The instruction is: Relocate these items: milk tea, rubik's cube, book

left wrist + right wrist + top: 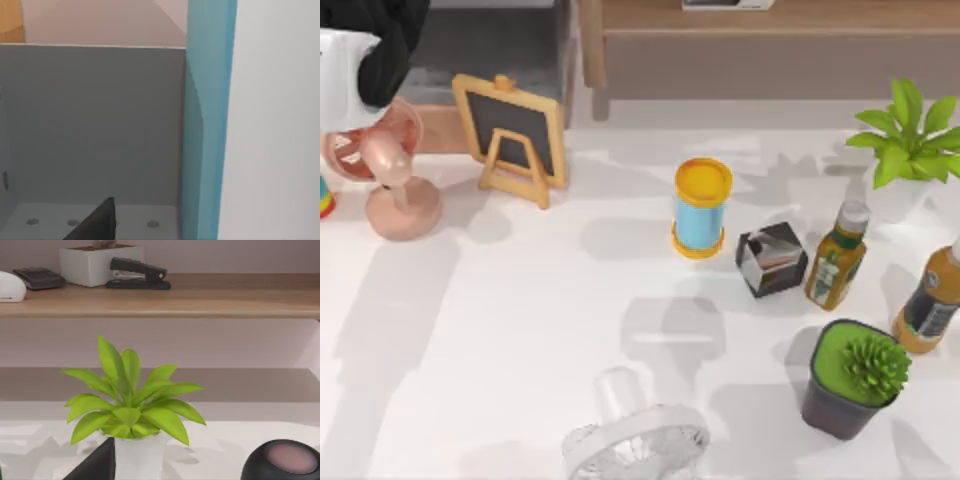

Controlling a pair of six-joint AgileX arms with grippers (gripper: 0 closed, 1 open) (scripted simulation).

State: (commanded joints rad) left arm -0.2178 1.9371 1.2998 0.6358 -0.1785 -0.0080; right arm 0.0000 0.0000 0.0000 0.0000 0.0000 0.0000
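Your left arm sits at the tabletop's far left corner, above the pink desk fan. Its wrist view faces a grey wall and a light blue upright edge, with one dark pincer finger poking in. You cannot tell how far either pincer is open, nor whether it holds anything.

Near the middle of the tabletop stands a blue can with a yellow lid. Just beside it, toward the right edge, lies a dark shiny grey cube, then two bottles. A leafy plant in a white pot stands at the far right corner, and a succulent in a dark pot near the right near corner. A white fan sits at the near edge, and a small chalkboard easel at the far edge.

In the right wrist view, a shelf behind the plant carries a stapler.
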